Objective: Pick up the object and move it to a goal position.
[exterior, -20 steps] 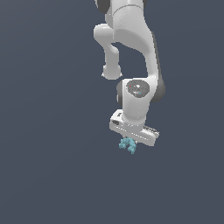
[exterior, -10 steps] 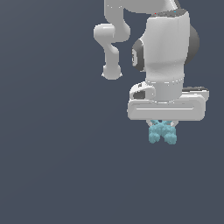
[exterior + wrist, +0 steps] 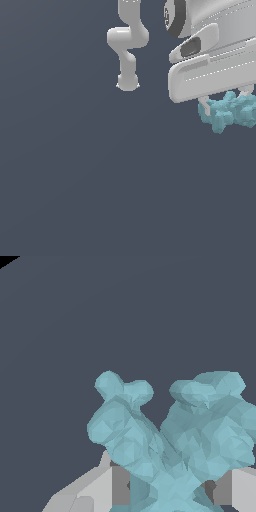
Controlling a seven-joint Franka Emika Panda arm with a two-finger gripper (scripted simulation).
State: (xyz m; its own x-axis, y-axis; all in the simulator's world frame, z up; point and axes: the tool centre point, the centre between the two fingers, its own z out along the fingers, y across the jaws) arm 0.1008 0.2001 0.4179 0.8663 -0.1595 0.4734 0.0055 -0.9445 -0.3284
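Since 0.5 s ago, claw (image 3: 227, 107) shifted toward exterior view's right, larger in frame; clamped on object (image 3: 227, 112) between its fingers. Risk: knobbly arms (uneven contact) could slip during transport.

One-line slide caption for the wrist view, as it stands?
Wrist close-up: knobbly light-teal X-shaped piece clamped between the white gripper's fingers over a plain dark-grey background.

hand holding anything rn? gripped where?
Yes: the hand holds the teal X-shaped piece. In the wrist view its fingers clamp it near the crossing of the arms, with the knobbly ends sticking out.
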